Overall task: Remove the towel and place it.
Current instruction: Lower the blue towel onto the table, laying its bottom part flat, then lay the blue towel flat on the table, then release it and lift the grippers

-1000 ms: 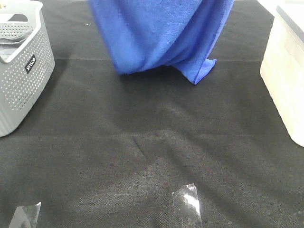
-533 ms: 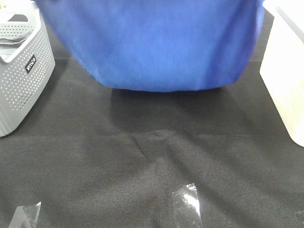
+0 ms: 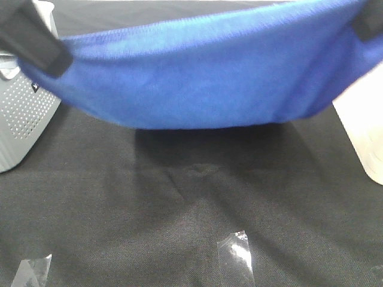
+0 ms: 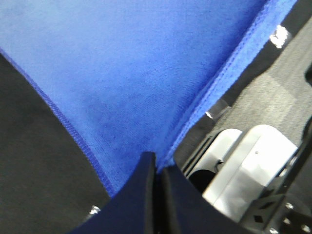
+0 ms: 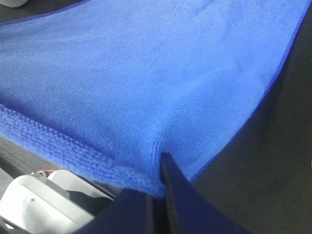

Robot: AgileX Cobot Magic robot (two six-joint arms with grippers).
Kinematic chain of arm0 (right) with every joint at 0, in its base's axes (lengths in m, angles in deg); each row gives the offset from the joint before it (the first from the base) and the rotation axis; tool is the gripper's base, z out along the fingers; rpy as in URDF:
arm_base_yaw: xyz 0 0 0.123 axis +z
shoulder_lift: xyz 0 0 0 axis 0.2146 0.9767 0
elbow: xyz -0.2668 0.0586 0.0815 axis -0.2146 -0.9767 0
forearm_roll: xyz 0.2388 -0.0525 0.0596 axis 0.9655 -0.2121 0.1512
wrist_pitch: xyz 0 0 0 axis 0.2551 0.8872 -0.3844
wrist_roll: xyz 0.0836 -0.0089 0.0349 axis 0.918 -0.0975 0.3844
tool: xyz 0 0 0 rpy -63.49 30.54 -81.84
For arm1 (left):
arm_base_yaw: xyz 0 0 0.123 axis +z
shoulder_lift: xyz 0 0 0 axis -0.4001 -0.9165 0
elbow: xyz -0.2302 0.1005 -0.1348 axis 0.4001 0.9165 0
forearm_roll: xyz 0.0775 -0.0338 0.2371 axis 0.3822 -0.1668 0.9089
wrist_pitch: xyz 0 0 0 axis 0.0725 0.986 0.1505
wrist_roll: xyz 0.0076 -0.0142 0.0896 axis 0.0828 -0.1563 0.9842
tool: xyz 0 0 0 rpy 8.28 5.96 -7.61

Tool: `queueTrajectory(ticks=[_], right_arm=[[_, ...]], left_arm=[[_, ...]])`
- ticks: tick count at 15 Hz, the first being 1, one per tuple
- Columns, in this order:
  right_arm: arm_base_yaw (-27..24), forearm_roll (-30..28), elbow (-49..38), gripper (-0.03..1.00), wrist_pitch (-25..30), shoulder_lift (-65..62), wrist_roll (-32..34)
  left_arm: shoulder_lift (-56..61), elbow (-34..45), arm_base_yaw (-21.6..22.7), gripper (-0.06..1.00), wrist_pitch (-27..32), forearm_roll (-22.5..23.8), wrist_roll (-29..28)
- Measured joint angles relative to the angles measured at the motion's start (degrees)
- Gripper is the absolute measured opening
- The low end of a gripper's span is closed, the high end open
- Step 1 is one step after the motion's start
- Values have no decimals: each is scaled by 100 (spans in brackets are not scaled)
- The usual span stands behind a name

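Gripping towel [image 3: 197, 84], left hand [image 4: 157, 165], right hand [image 5: 161, 163], basket [image 3: 24, 122] label hidden

Middle's open, sides are boxed in
You're getting free room over the black table cloth [image 3: 179, 203] below the towel [image 3: 197, 89], which is hanging right across; grey basket [image 3: 24, 119] is crowding your left, white bin [image 3: 365, 131] your right.

A black cloth [image 3: 179, 203] lies spread flat, creased near the middle; a grey perforated basket [image 3: 24, 128] stands at its left edge; a pale box [image 3: 366, 134] stands at the right edge; a clear tape strip [image 3: 236, 257] lies on the near part; a second tape strip [image 3: 31, 270] lies well apart, at the near left corner.
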State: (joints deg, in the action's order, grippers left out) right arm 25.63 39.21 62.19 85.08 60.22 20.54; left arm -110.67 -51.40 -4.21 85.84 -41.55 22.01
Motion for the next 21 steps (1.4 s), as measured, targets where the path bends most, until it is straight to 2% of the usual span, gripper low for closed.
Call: queueTrajectory(ticks=[6, 11, 14, 18, 21], right_arm=[[6, 275, -825, 0, 17, -859, 69], [6, 327, -1656, 0, 46, -1203, 143], [6, 447, -1874, 0, 46, -1409, 350], [6, 728, -2051, 0, 46, -1977, 498], [6, 865, -2595, 0, 40, -2269, 544]], left_arm=[[596, 1197, -6, 0, -138, -367, -241], [607, 2240, -6, 0, -235, -1066, -275], [762, 2475, -6, 0, -252, -1152, -378], [1702, 2550, -6, 0, -229, -1203, -733], [2057, 2934, -6, 0, -223, -1387, -791]])
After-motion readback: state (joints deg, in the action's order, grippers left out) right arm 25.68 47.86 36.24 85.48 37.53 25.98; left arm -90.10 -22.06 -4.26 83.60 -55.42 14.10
